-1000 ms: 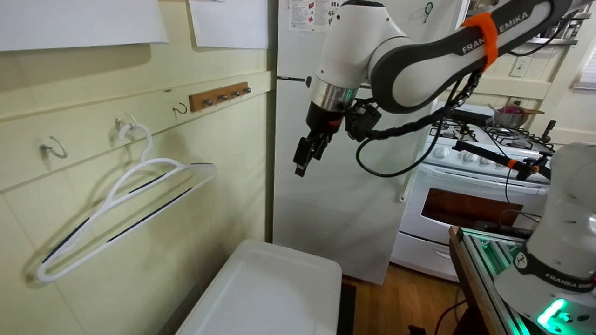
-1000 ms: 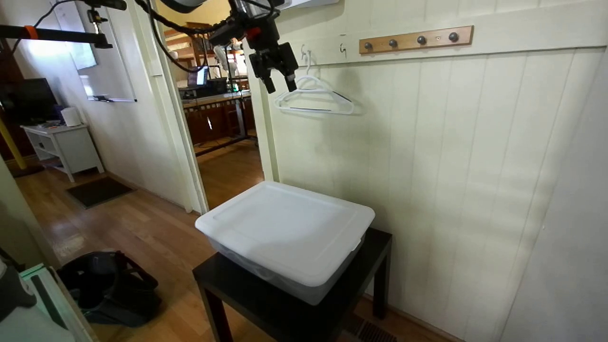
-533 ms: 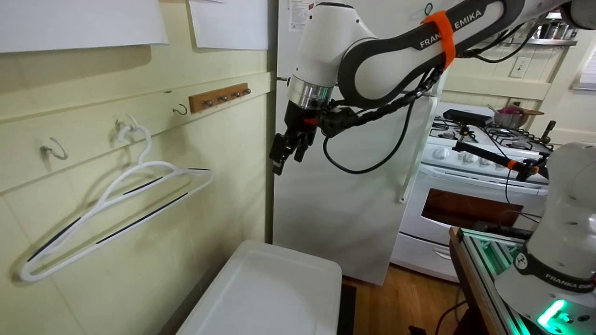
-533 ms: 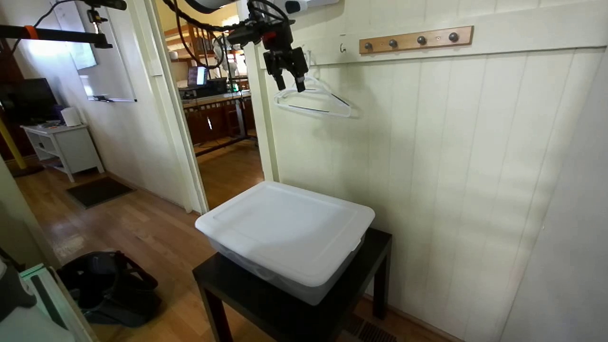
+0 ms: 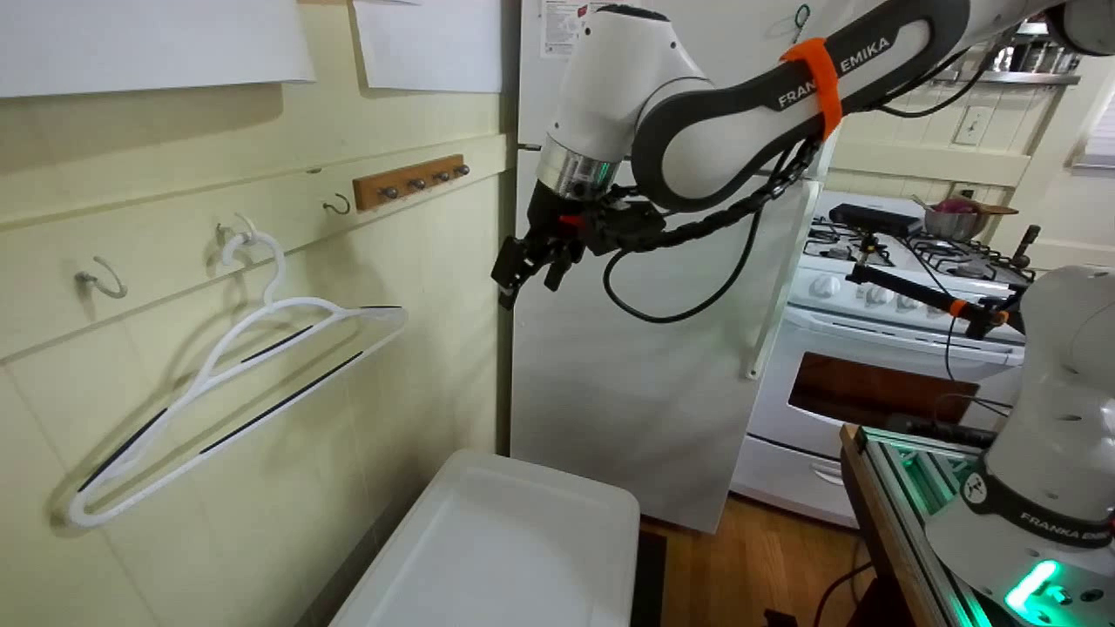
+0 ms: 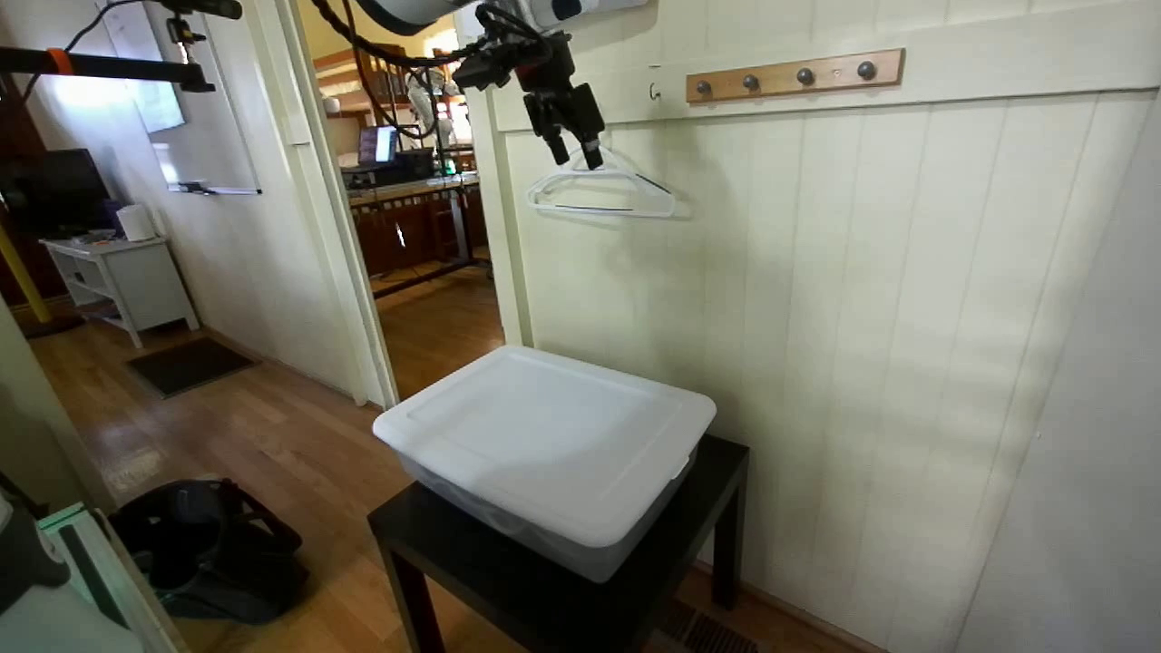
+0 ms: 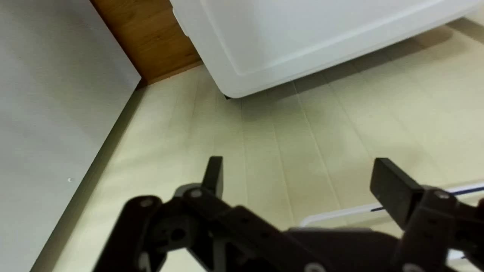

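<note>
My gripper [image 5: 530, 292] hangs in the air in front of the fridge, its black fingers spread wide. Mostly the cream wall shows between the fingertips of the gripper [image 7: 298, 173] in the wrist view. Nearest to it is a white hanger [image 5: 202, 383] with dark strips, hung from a wall hook and standing apart from the fingers. An exterior view has the gripper [image 6: 578, 160] overlapping the top of the hanger [image 6: 599, 211]. Part of the hanger [image 7: 340, 213] also shows low in the wrist view, partly hidden by the gripper.
A bin with a white lid [image 6: 553, 435] stands on a black table [image 6: 730, 458] below the gripper. On the wall are a wooden peg rail [image 5: 370, 192] and further hooks, one a pale hook [image 5: 104, 279]. The fridge [image 5: 627, 418] meets the wall beside the arm.
My gripper has moved toward the wall, and its fingertips have tipped up slightly. The hanger has swung out a little and come back on its hook. The fingers have stayed apart.
</note>
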Controlling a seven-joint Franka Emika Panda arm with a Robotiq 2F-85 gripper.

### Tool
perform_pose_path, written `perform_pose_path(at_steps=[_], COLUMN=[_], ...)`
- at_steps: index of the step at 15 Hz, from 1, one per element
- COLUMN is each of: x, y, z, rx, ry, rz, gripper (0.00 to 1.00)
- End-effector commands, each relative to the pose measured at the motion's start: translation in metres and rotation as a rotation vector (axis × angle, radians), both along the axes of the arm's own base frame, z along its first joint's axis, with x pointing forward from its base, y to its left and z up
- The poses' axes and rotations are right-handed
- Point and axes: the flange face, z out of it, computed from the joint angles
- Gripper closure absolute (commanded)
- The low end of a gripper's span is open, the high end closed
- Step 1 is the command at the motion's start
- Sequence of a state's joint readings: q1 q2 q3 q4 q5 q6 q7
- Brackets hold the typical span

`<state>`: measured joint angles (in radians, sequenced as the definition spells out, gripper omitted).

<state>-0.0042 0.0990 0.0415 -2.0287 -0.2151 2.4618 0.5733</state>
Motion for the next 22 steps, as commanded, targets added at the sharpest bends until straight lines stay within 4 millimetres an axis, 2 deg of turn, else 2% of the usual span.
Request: perform_pose_path(at_steps=[1,5,9,17,22], x=[0.026,0.047,0.064,0.084,0.098], y=[-0.007,-0.009,-0.001,0.039,0.06], z=[-0.018,-0.041,-0.054,-0.054,-0.054], rx=[-0.013,-0.047,-0.118,-0.312,-0.4], ry=[-0.134,-0.232,-0.308,-0.465,-0.522], rz=[-0.036,0.049,0.162,0.409,0.446], gripper=[0.0,0.0,0.0,0.0,0.0])
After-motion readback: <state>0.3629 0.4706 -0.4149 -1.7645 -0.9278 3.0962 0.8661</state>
